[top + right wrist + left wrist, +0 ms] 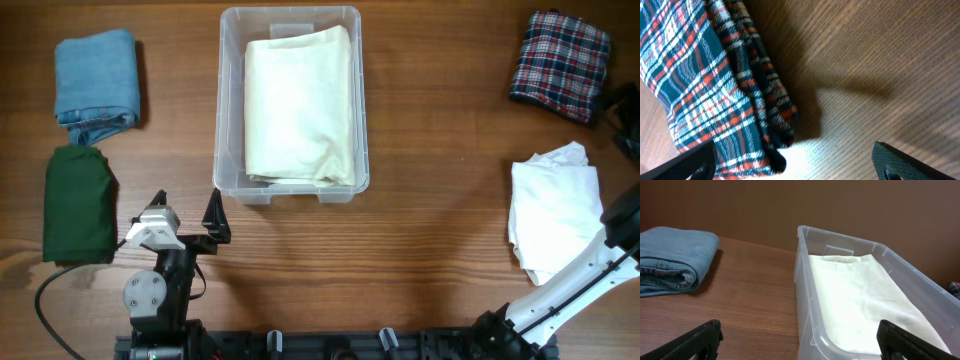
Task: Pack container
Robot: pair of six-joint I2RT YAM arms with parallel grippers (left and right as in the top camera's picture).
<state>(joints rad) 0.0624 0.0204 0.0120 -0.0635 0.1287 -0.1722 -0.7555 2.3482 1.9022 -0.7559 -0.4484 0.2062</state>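
The clear plastic container stands at the middle back of the table with a folded cream cloth lying in it. My left gripper is open and empty, just in front of the container's near left corner. In the left wrist view the container and the cream cloth lie ahead and to the right, beyond the open fingers. My right gripper is at the far right edge beside a folded plaid cloth. In the right wrist view its fingers are open over the plaid cloth's edge, holding nothing.
Folded blue jeans lie at the back left and also show in the left wrist view. A folded dark green cloth lies in front of them. A crumpled white cloth lies at the right, beside my right arm.
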